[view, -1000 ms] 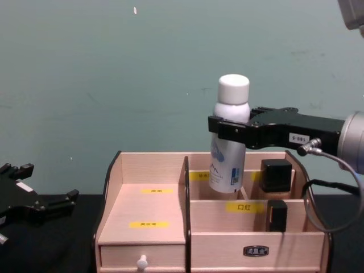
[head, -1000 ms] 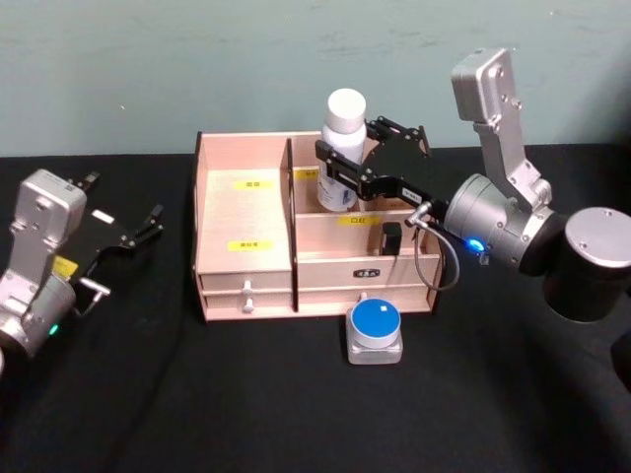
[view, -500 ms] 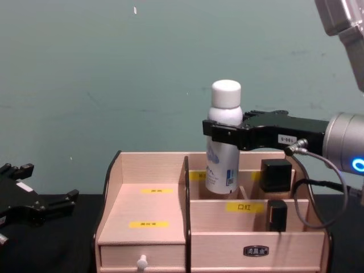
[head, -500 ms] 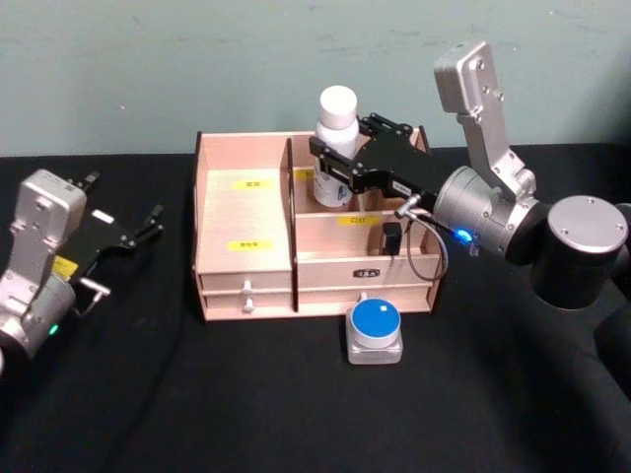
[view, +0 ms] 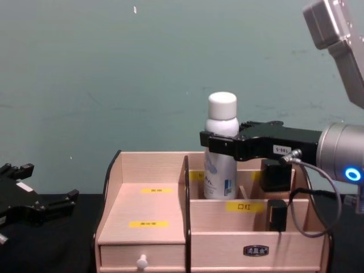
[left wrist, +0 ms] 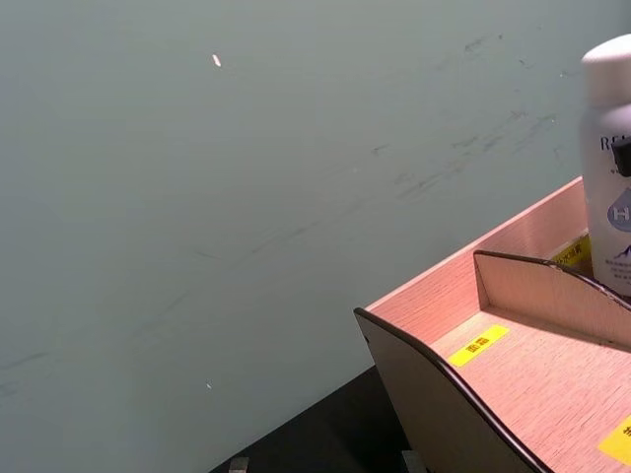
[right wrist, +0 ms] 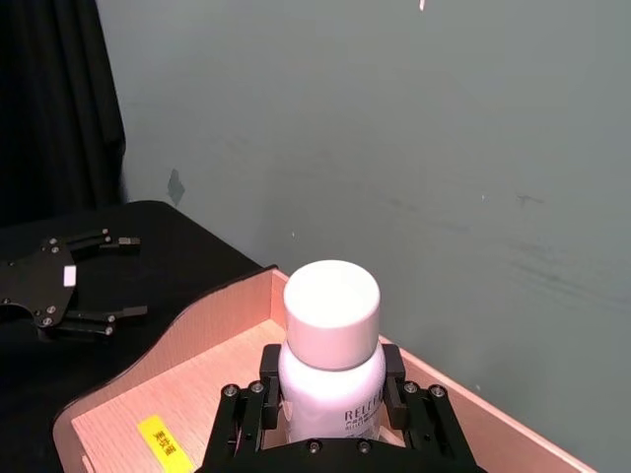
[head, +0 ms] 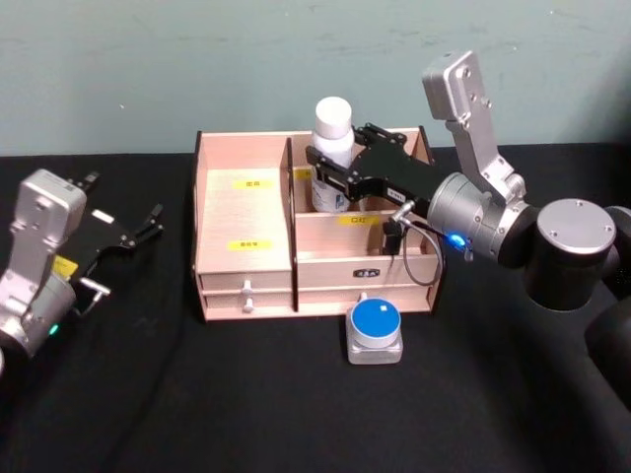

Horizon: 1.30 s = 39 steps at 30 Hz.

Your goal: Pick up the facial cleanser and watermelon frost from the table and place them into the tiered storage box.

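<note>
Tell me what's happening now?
Right gripper shut on white bottle, down in rear compartment of box. Left gripper open, parked at left. Nothing in the way.

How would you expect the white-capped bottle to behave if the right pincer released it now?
The facial cleanser bottle looks rigid, since the right pincer clamps it without visible denting. Tall and narrow, it may tip if nudged. Its smooth round body would probably roll, though the walls of the tiered storage box should contain it.

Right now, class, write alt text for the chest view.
The right gripper holds a white-capped facial cleanser bottle upright in a rear compartment of the tiered storage box. The left gripper sits open, far left.
</note>
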### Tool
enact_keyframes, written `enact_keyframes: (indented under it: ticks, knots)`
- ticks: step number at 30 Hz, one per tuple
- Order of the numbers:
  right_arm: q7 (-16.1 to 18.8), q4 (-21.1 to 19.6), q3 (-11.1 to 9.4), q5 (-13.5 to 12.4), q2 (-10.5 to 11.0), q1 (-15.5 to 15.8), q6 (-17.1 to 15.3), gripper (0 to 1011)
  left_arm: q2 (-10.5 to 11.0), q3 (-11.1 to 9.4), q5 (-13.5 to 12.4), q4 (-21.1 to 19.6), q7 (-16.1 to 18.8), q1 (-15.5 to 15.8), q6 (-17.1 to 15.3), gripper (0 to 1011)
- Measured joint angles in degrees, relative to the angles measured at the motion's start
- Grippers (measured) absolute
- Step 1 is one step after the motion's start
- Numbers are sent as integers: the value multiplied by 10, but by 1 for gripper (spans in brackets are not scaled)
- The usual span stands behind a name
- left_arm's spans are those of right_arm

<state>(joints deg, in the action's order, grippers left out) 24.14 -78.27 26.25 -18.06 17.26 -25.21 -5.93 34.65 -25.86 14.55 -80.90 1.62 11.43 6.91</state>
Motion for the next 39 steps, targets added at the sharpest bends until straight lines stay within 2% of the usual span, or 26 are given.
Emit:
enact_keyframes:
  ticks: [15,28,39]
  knots:
    - [4,18,4,6,-4,2,0,594,0,0,0,0,0,0,0,1001]
    - [3,24,8,9,-5,4,-24,594,0,0,0,0,0,0,0,1001]
    - [3,24,8,9,-5,4,-25,606,0,0,0,0,0,0,0,1001]
